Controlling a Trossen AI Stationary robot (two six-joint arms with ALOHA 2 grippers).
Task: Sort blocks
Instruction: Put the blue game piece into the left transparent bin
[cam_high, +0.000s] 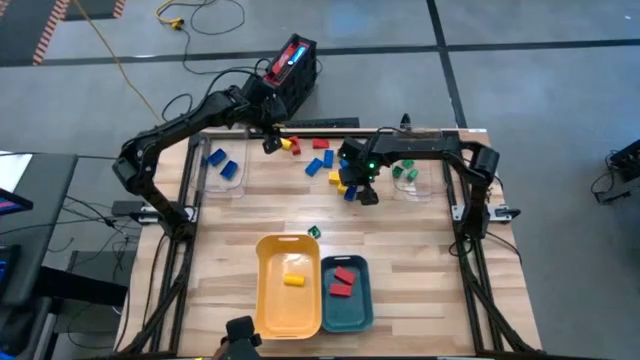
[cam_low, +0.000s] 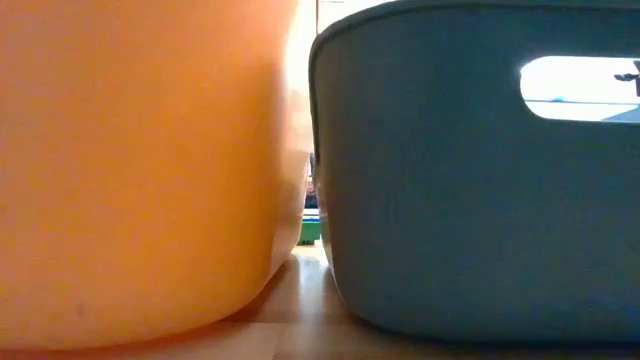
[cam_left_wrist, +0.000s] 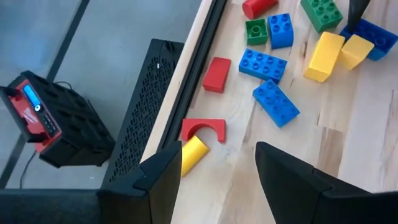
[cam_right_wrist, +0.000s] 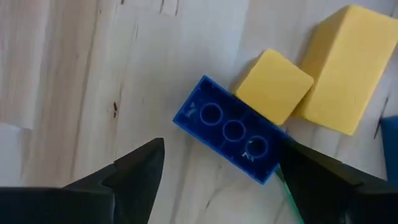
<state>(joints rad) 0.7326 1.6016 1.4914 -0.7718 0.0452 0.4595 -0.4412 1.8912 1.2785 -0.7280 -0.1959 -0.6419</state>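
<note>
Blocks in red, yellow, blue and green lie scattered on the far middle of the wooden table (cam_high: 420, 260). My left gripper (cam_high: 270, 143) hangs open above a red arch block (cam_left_wrist: 203, 129) and a yellow cylinder block (cam_left_wrist: 194, 154) near the table's far edge. My right gripper (cam_high: 362, 190) points down, open, over a blue block (cam_right_wrist: 233, 130) that lies upside down, with one finger on either side of it. Two yellow blocks (cam_right_wrist: 273, 84) lie against that blue block's far side. Whether a finger touches the blue block I cannot tell.
A yellow tray (cam_high: 268, 300) with a yellow block and a teal tray (cam_high: 362, 312) with two red blocks stand at the near edge. A green block (cam_high: 314, 232) lies beside the yellow tray. Clear containers hold blue blocks (cam_high: 222, 165) and green blocks (cam_high: 405, 172).
</note>
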